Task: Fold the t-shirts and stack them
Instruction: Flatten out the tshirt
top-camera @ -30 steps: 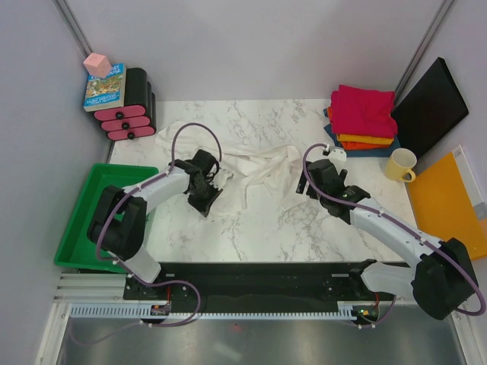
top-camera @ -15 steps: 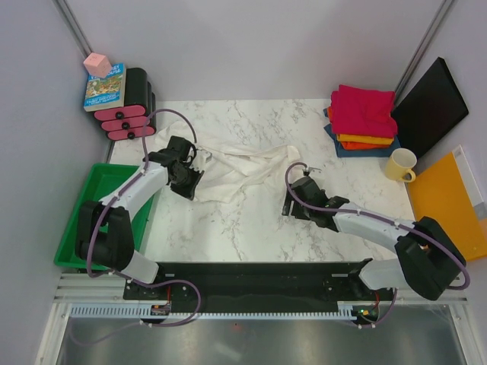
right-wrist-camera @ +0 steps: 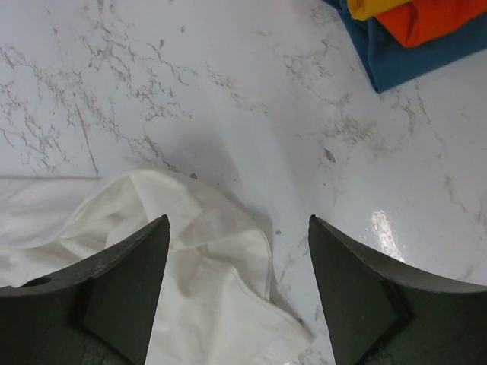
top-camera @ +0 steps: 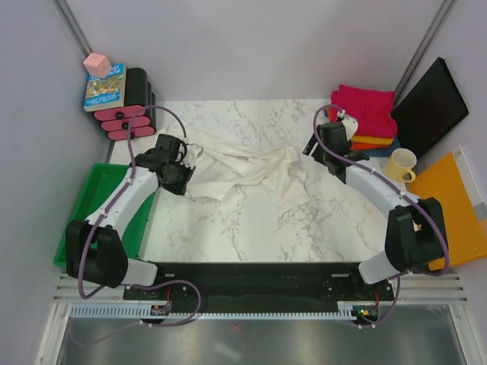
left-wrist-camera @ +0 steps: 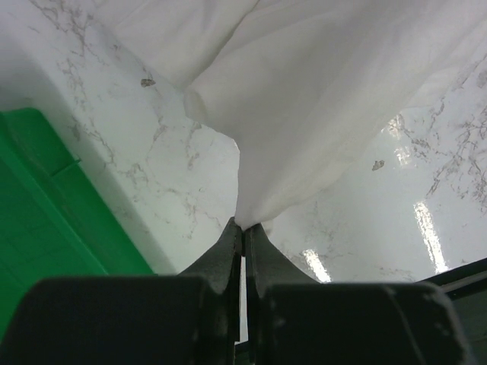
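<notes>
The off-white t-shirt (top-camera: 243, 171) lies wrinkled and stretched sideways across the middle of the marble table. My left gripper (top-camera: 183, 157) is shut on its left edge; in the left wrist view the cloth (left-wrist-camera: 319, 99) fans out from the pinched jaws (left-wrist-camera: 243, 226), lifted off the table. My right gripper (top-camera: 318, 149) hovers open above the shirt's right end (right-wrist-camera: 198, 258), holding nothing (right-wrist-camera: 238, 222). Behind it at the back right sits the stack of folded t-shirts: magenta (top-camera: 365, 110) on top, orange (top-camera: 365, 141) and dark blue (top-camera: 377, 150) beneath, their corners (right-wrist-camera: 418, 46) showing in the right wrist view.
A green bin (top-camera: 99, 213) hangs off the table's left edge. A yellow mug (top-camera: 399, 163), a black panel (top-camera: 430, 106) and an orange-yellow board (top-camera: 449, 201) stand at the right. Black drawers (top-camera: 133, 106) with a book and pink cube fill the back left corner.
The left gripper drew the shirt's edge leftward and back, stretching it out. The right arm swung from the table's middle to the back right, near the stack, staying open.
</notes>
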